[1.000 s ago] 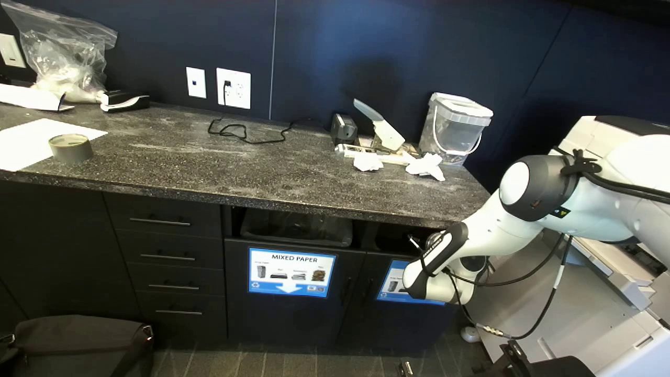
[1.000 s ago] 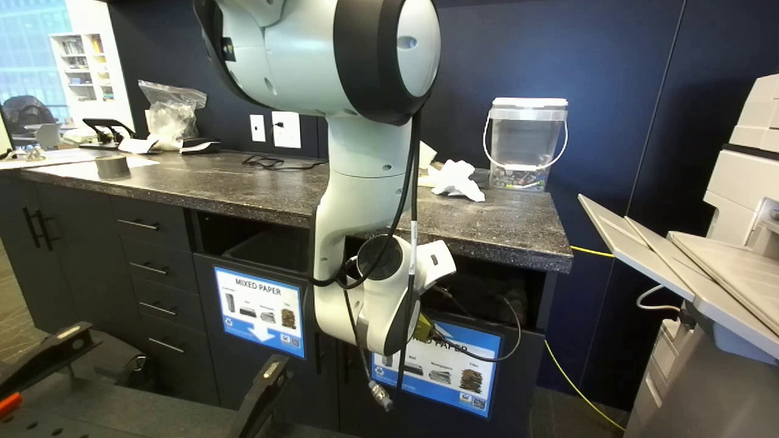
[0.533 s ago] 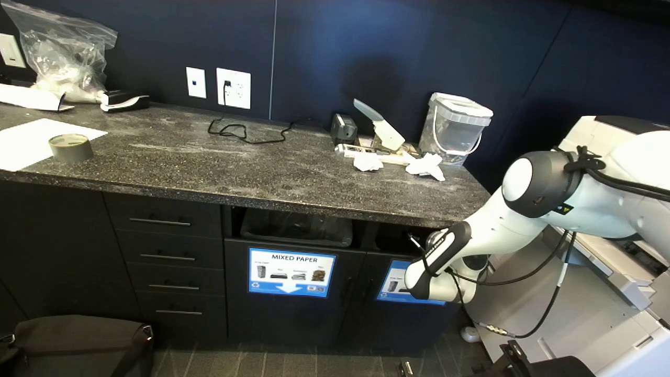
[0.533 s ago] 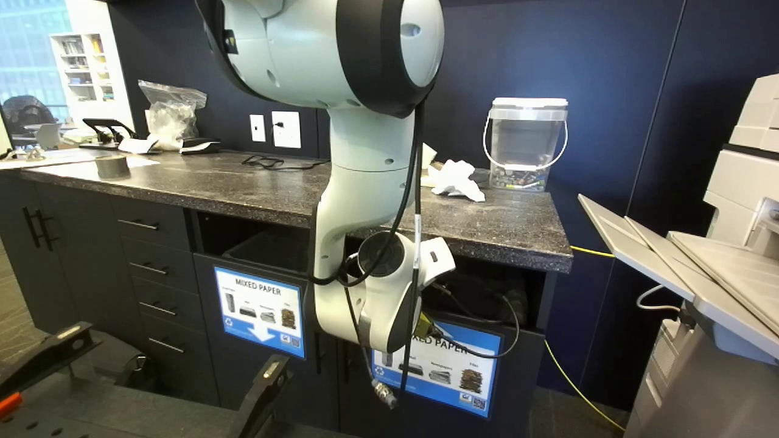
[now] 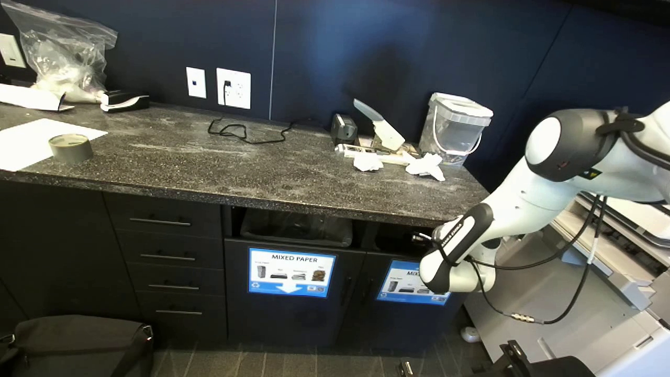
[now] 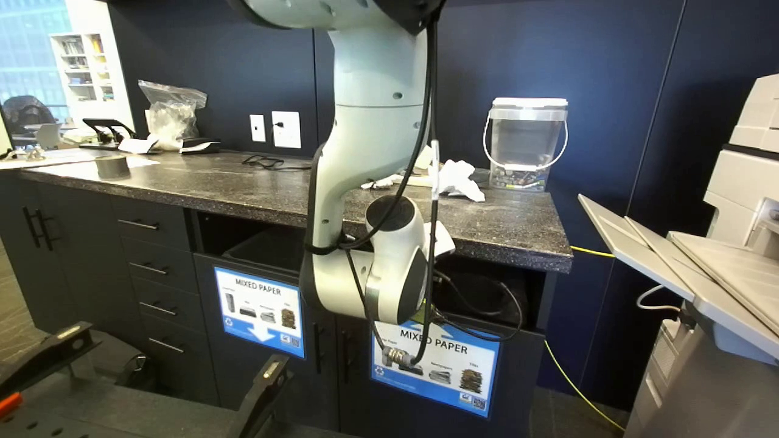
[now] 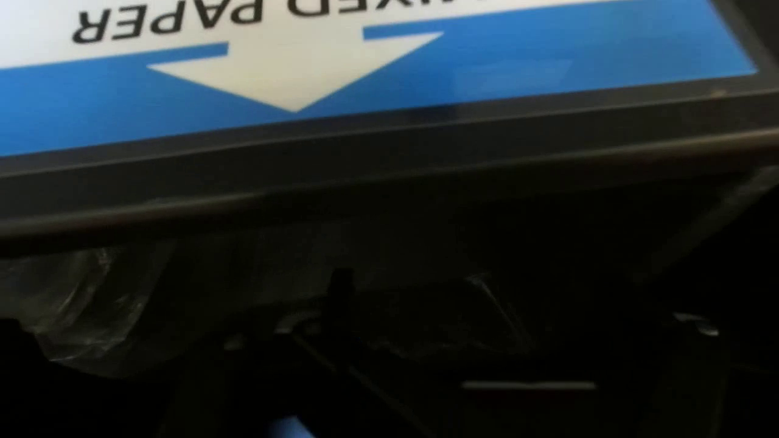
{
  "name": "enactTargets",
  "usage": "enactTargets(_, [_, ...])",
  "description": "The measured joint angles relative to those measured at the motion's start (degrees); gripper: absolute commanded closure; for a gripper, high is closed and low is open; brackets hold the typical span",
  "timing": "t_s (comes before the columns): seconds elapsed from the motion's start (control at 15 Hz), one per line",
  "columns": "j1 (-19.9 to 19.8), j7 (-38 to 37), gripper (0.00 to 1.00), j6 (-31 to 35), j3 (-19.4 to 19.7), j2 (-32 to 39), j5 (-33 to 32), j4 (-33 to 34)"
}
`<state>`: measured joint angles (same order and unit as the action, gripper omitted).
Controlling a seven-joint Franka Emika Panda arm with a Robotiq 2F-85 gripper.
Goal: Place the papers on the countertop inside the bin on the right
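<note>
And here's the gripper [image 7: 465,340], low in the murk of the wrist view, its jaws spread wide, no paper to be made out between them! Just above, in that same frame, runs the front edge of the bin on the right [image 6: 437,371], its sign [image 7: 341,67] upside down across the top, crinkled plastic [image 7: 91,304] gleaming dimly at lower left. So the gripper appears to be at the slot or just inside it. Farther out, the arm [image 5: 528,199] extends from the right edge of an exterior view, its wrist bent down at that bin, lower right. Now up to the countertop [image 5: 235,167]! Right of centre lies one crumpled paper [image 5: 368,162], and near it, farther right, a second crumpled paper [image 5: 426,166] in front of the tub [image 5: 454,133]. The tally, then? Nothing can be confirmed inside the bin; it's too dark to read. Spread jaws at the slot suggest a drop-off step, so the job is probably partway through. What's left is plain: both papers on top need picking up, carrying over and letting go.
</note>
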<state>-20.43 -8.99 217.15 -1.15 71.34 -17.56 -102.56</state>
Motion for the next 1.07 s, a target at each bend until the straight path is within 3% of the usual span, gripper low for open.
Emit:
enactTargets(0.27, [-2.94, 0.35, 0.00, -11.75, -1.83, -8.85, -6.78, -9.64])
enactTargets(0.47, [-5.54, 3.16, 0.00, -22.71, -4.08, -15.56, -7.31, -15.77])
enactTargets(0.73, [-7.50, 8.65, 0.00, -34.34, -6.27, -24.66, -4.22, -21.34])
enactTargets(1.07, [-7.42, 17.50, 0.00, -48.51, -9.82, -36.46, 3.65, -23.05])
